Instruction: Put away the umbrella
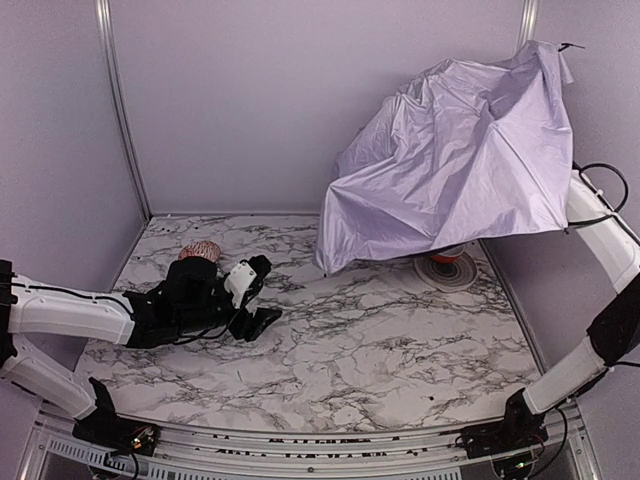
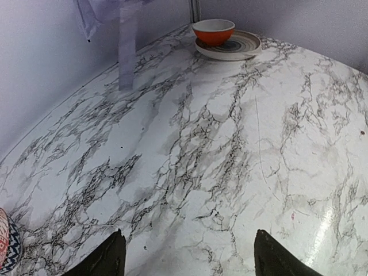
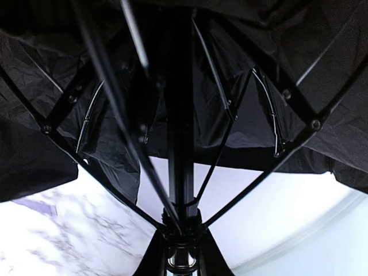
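Marble table (image 1: pixel 380 350), L side. We saw the umbrella (image 1: pixel 460 150) partly open, held up at rear R above an orange bowl (image 2: pixel 213 31) on a plate (image 2: pixel 244 46). R fingers (image 3: pixel 152 261) pinched its shaft (image 3: pixel 181 144); L fingers (image 2: pixel 106 259) were spread, low over the table, well apart from it.

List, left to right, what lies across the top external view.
small red patterned object → left end effector → umbrella, half open and raised at the right
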Robot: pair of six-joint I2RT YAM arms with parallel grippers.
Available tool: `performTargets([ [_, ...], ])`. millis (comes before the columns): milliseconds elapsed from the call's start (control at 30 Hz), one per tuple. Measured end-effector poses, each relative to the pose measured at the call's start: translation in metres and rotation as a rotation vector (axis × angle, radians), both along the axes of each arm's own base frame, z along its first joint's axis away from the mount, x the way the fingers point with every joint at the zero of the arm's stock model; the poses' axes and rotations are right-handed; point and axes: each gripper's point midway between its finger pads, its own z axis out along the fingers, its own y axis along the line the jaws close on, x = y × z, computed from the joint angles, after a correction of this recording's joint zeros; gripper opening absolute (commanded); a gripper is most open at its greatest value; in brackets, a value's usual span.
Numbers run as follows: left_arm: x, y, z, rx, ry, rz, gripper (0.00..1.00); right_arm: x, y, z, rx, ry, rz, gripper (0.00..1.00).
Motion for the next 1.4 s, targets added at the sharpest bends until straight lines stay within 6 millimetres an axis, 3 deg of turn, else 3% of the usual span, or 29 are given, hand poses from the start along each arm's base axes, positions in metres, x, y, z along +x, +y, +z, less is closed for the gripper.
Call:
performTargets([
  [100, 0.016, 0.008, 0.012, -0.061, -0.024, 0.042, 0.9, -0.012, 0.016, 0.01, -0.009, -0.002, 0.111, 0.0],
  [233, 0.022, -0.001, 0.028, -0.118, -0.051, 0.024, 0.96, -0.027, 0.03, 0.023, -0.002, -0.012, 0.219, 0.0],
  [367, 0.019, -0.023, 0.038, -0.161, -0.051, -0.049, 0.96, -0.037, 0.042, 0.029, 0.01, -0.02, 0.304, 0.0],
  [533, 0.003, -0.046, 0.048, -0.188, -0.057, -0.136, 0.86, -0.047, 0.052, 0.026, 0.012, -0.005, 0.387, 0.0],
  [767, -0.001, -0.044, 0.079, -0.217, -0.158, -0.155, 0.86, -0.055, 0.059, 0.016, -0.001, 0.03, 0.444, 0.0],
  [1000, 0.015, -0.07, 0.019, -0.125, -0.075, -0.167, 0.85, -0.06, 0.064, 0.016, 0.012, 0.036, 0.486, 0.0],
  [1100, 0.015, -0.08, 0.0, -0.116, -0.052, -0.189, 0.74, -0.061, 0.064, 0.016, 0.015, 0.038, 0.49, 0.0],
  [1200, 0.012, -0.087, -0.005, -0.135, -0.037, -0.213, 0.68, -0.061, 0.065, 0.016, 0.017, 0.039, 0.493, 0.0],
  [1400, 0.002, -0.103, 0.01, -0.23, -0.037, -0.291, 0.7, -0.061, 0.065, 0.016, 0.017, 0.04, 0.492, 0.0],
])
